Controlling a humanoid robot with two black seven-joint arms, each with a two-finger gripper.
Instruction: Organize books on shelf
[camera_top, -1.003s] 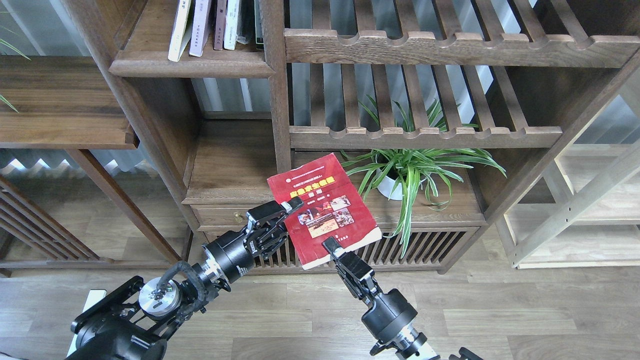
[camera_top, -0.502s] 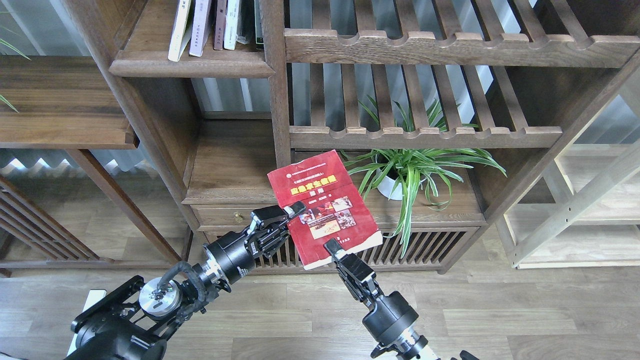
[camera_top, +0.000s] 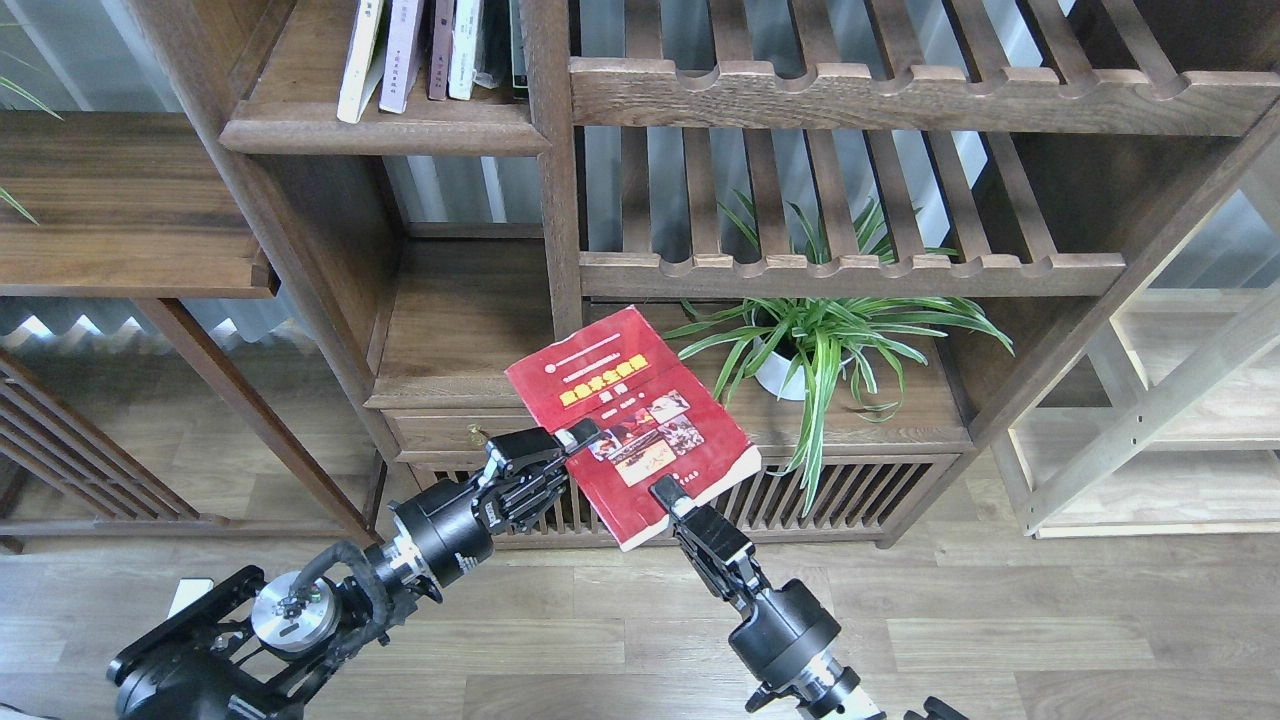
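- My right gripper (camera_top: 668, 497) is clenched on the near edge of the dark red book (camera_top: 632, 418), holding it up in the air, cover facing me and tilted, in front of the bookcase's lower cabinet.
- My left gripper (camera_top: 577, 440) has its fingers closed over the book's left edge, so both ends share the load.
- I judge the step in hand to be carrying this book up to the shelf (camera_top: 385, 125) at upper left, where other books (camera_top: 400, 55) stand leaning. To do it well, both arms should rise together so that the cover does not twist or slip, then turn the book upright, spine outward, before it goes in.
- Just behind the book on the right stands a potted spider plant (camera_top: 815, 345), its leaves hanging close to the book's far corner; swinging right would brush them.
- Between the book and the shelf runs the upright post (camera_top: 552, 180), and beside it the slatted racks (camera_top: 850, 270); the lift should stay left of the post.
- The standing books leave room at the shelf's left end.
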